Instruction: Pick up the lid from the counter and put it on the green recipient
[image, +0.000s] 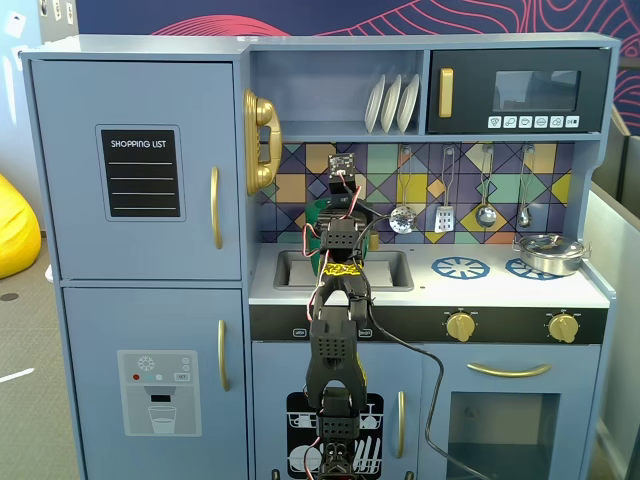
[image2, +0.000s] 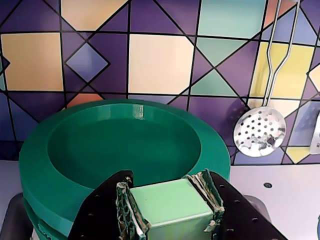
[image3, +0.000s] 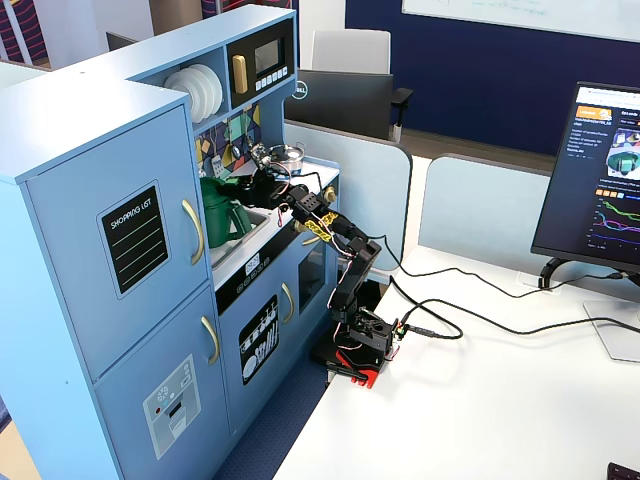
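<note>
My gripper (image2: 169, 189) is shut on the blocky light-green knob (image2: 170, 205) of the lid (image2: 125, 145), a round dark-green disc with a raised rim. The lid lies level right over the top of the green recipient, whose ribbed wall (image2: 42, 225) shows just under the lid's left edge. I cannot tell whether the lid rests on it or hovers just above. In a fixed view the recipient (image3: 222, 218) stands at the back left of the counter (image3: 262, 232) by the sink, with my gripper (image3: 250, 187) over it. From the front, my arm hides most of it (image: 314, 215).
A recessed sink (image: 295, 270) lies in the white counter (image: 500, 288). Blue burner rings (image: 460, 267) and a steel pot (image: 548, 252) are to the right. A slotted skimmer (image2: 260, 132) and other utensils hang on the tiled back wall. A shelf with plates (image: 392, 102) is overhead.
</note>
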